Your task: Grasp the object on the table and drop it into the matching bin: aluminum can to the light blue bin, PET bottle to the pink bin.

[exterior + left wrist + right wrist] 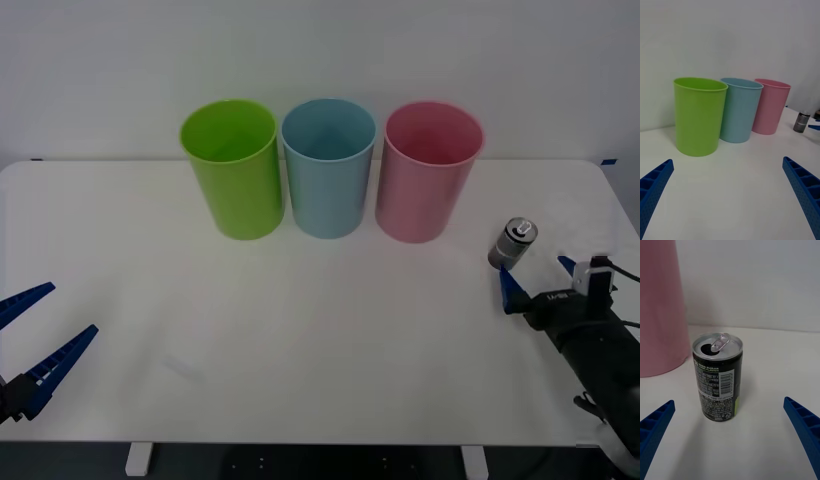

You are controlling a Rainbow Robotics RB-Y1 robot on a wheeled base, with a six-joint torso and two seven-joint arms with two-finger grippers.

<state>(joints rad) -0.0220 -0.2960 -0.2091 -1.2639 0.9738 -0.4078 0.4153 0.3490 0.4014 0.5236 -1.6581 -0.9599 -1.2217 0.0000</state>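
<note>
Right claw (540,282) open in front of upright aluminum can (512,243), light blue bin (328,167) empty

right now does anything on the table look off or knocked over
Nothing stands out. The aluminum can stands upright, already opened, beside the pink bin; all bins are upright. The right end effector is open near the can.

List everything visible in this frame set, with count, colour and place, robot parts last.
aluminum can: one, dark grey-black with silver top, upright at the table's right side, right of the pink bin, tab lifted, mouth open.
lime green bin: one, leftmost of the row at the table's back.
light blue bin: one, middle of the row.
pink bin: one, rightmost of the row.
table: one, white.
left gripper: one, blue fingers, open, near left edge.
right gripper: one, blue fingers, open, just in front of the can.
</note>
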